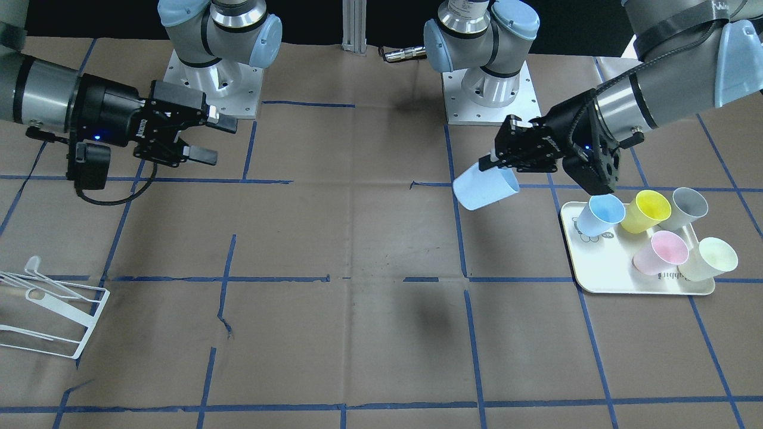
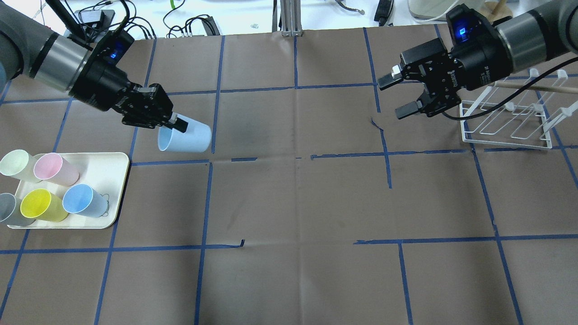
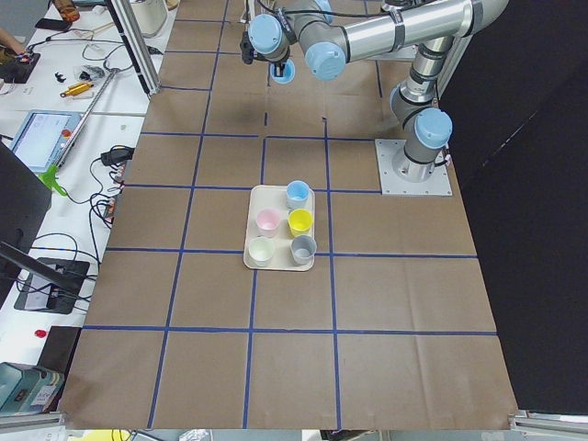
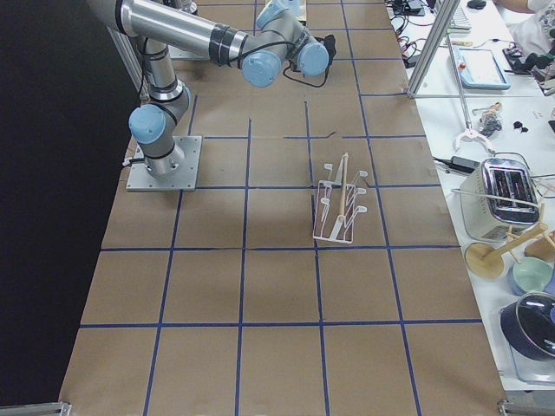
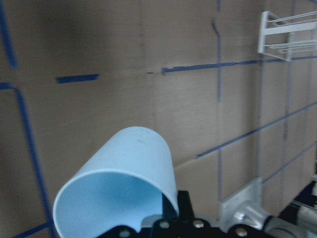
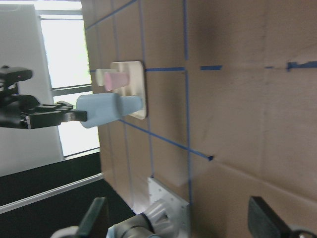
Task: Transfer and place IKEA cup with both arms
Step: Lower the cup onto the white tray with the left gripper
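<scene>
The table (image 2: pixel 289 203) is covered with brown paper and blue tape lines. Seen from overhead, my left pincer (image 2: pixel 177 124) at ten o'clock holds the small pale-blue tapered plastic cup (image 2: pixel 189 136) by its rim. The cup lies on its side in the air, apart from the cream tray (image 2: pixel 108 164) at eight o'clock. My right pincer (image 2: pixel 397 95), at two o'clock, is wide and holds nothing, near the white wire rack (image 2: pixel 505 131).

Your table (image 2: pixel 289 203), brown paper gridded with blue tape, carried one cream tray (image 2: pixel 110 170), one white wire rack (image 2: pixel 505 131).
</scene>
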{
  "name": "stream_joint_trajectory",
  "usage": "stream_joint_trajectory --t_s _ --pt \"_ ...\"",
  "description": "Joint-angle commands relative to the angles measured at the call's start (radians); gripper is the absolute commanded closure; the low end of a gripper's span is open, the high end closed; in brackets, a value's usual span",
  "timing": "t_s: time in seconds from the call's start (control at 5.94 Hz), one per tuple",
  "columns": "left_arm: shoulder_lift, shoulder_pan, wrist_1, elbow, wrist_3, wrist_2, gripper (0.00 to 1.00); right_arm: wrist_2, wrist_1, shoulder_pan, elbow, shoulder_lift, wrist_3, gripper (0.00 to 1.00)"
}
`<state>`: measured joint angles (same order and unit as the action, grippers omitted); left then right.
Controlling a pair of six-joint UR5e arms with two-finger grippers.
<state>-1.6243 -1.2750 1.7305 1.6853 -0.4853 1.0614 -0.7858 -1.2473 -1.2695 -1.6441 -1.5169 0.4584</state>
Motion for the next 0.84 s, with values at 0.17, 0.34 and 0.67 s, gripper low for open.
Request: stream_joint_trajectory --t_s 0.17,0.34,0.67 --pt "-0.127 0.036 -0.266 0.008 -0.005 0.456 0.99 -0.48 -0.309 -0.055 0.009 -0.043 -0.351 0.0" --pt "-0.196 0.043 -0.317 0.01 -0.013 0.601 1.0 -0.645 -0.383 -0.141 0.009 -0.08 -0.488 0.0" --pt "-0.276 0.114 -0.389 0.01 -0.038 0.637 0.99 -0.821 -0.418 -0.308 0.024 -0.091 -0.602 0.0"
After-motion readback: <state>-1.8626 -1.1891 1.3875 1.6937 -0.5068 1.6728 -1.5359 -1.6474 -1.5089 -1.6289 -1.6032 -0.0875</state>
